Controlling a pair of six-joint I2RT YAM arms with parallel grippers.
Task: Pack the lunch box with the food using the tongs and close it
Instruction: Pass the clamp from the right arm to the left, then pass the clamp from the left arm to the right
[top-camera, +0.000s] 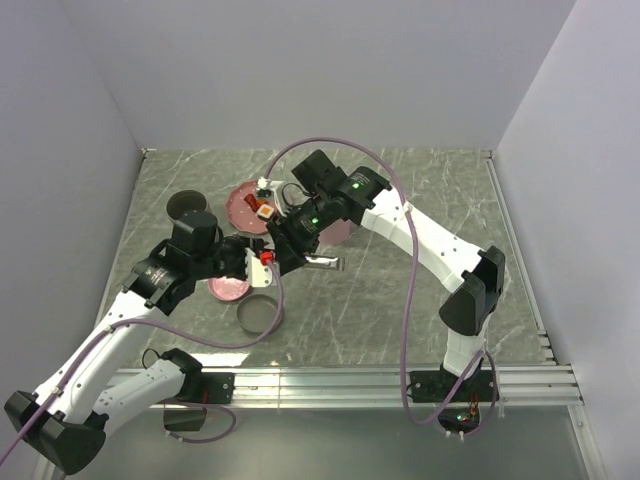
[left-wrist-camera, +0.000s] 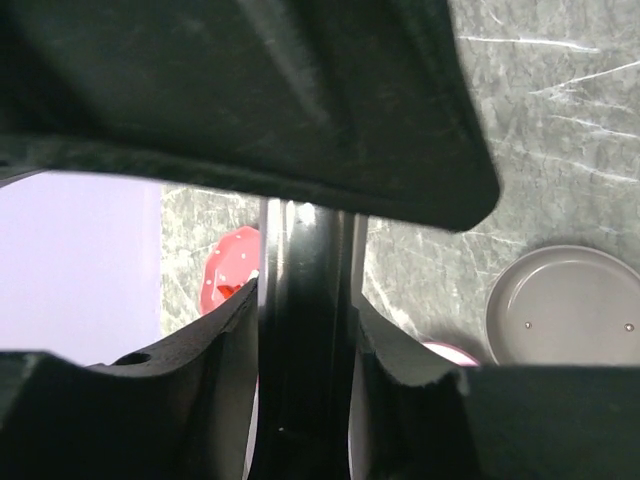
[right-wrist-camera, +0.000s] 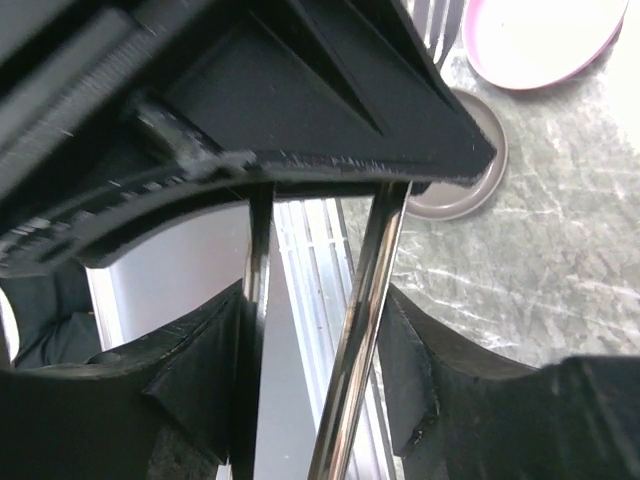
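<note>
- Tongs (right-wrist-camera: 366, 290) are sitting between your 2 grippers, near the pink dotted plate (top-camera: 240, 205).
- Right gripper (right-wrist-camera: 315, 310) is opening around both silvery arms.
- Left gripper (left-wrist-camera: 305, 310) is squeezing them.

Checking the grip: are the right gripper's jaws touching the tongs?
Touching. Right wrist view: both arms of the tongs press against the right gripper inside its jaws.

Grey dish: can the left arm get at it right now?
Probably yes: the grey dish lies uncovered close to the left arm, but the tongs sit between its jaws.
</note>
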